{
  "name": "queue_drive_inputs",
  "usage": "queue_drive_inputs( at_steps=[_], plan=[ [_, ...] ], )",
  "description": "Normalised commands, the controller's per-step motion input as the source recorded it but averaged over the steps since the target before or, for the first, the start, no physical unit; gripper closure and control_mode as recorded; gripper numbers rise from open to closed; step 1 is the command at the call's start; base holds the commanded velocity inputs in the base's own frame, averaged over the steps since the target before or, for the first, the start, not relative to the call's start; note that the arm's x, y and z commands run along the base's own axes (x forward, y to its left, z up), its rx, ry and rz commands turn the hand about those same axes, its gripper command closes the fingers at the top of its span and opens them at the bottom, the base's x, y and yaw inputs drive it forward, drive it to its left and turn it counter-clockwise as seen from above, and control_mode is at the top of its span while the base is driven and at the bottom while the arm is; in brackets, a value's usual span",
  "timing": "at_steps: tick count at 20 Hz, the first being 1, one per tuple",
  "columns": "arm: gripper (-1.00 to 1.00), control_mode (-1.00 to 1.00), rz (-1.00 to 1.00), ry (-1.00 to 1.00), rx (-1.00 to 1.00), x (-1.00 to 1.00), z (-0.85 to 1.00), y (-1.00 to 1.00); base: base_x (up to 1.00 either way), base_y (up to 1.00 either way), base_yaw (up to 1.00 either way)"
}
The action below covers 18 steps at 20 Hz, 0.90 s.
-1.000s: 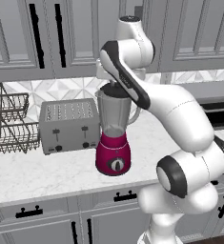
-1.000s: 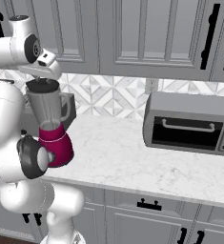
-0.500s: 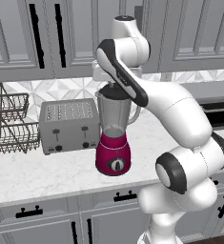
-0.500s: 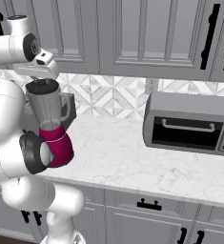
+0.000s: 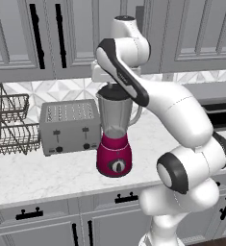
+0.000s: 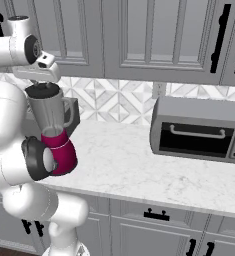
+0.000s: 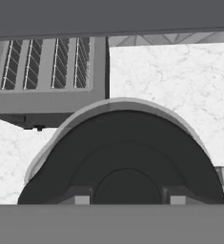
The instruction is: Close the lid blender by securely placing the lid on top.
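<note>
Gripper point(image 5: 115, 80) of mine has moved left since a moment ago and now sits right above the blender point(image 5: 115, 132). It still grips the lid point(image 7: 125, 157). The lid is held just above the jar's rim, so I think the job is nearly done. My side views show the toaster point(image 5: 69, 126) beside the blender. My hand view looks down on the dark lid.
</note>
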Motion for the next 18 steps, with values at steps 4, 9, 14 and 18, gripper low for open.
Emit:
queue_drive_inputs(
  at_steps=[4,9,14,18],
  plan=[
    [1.00,-1.00,0.01,0.00,0.01,0.00,-0.20,0.05,0.00,0.00,0.00],
    [1.00,-1.00,0.00,-0.01,-0.01,0.25,-0.29,0.00,0.00,0.00,0.00],
    [1.00,-1.00,0.00,-0.15,-0.06,0.01,-0.13,-0.01,0.00,0.00,0.00],
    [1.00,-1.00,0.00,-0.15,-0.02,0.10,0.00,0.00,0.00,0.00,0.00]
  ],
)
